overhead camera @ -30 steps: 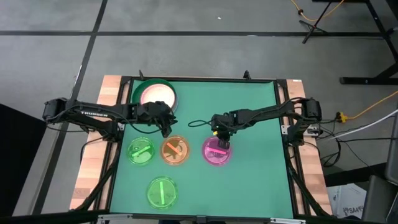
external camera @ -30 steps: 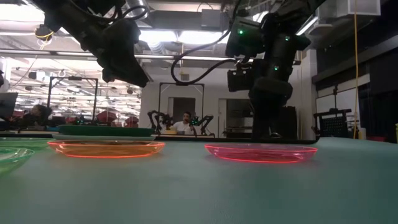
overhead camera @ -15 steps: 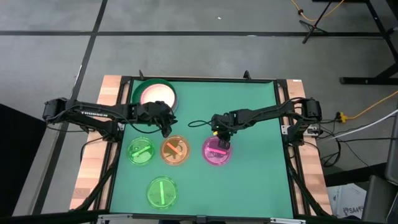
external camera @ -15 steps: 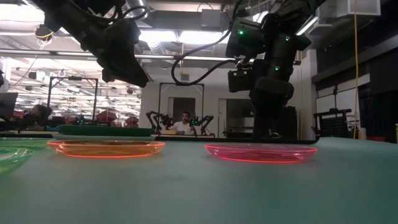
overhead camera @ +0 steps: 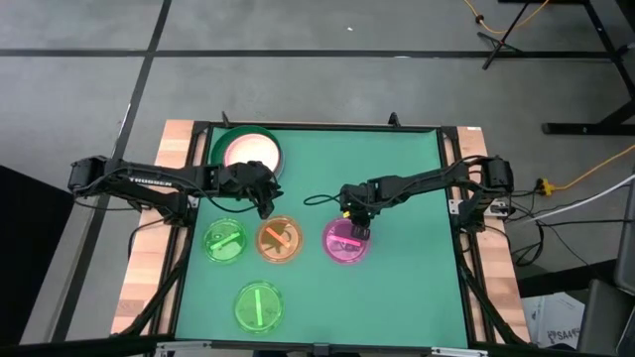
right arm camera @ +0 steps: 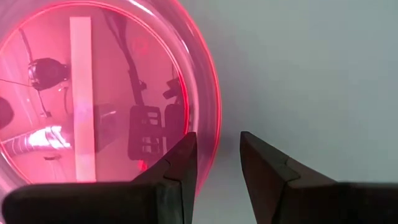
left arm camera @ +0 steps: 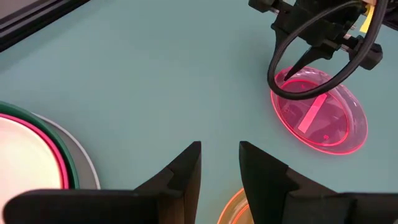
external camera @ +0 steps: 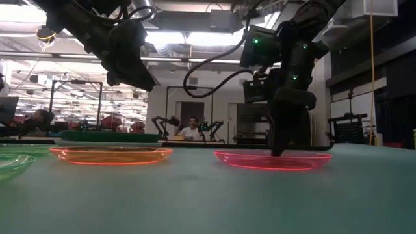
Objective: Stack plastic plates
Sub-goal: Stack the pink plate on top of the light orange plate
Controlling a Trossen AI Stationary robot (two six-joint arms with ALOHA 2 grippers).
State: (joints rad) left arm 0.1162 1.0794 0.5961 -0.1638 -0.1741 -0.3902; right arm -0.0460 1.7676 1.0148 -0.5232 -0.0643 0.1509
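Right end effector (overhead camera: pixel 360 231) has lowered astride pink plate's (overhead camera: pixel 345 241) rim, orange plate (overhead camera: pixel 279 240) nearby.

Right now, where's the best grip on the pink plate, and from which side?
Take the pink plate by its raised rim, from straight above at its far edge, one finger inside and one outside. It lies flat and shallow on the mat, so only the upturned lip gives a pinch. The right gripper already hangs open astride that rim. The orange plate sits apart, so probably no crowding.
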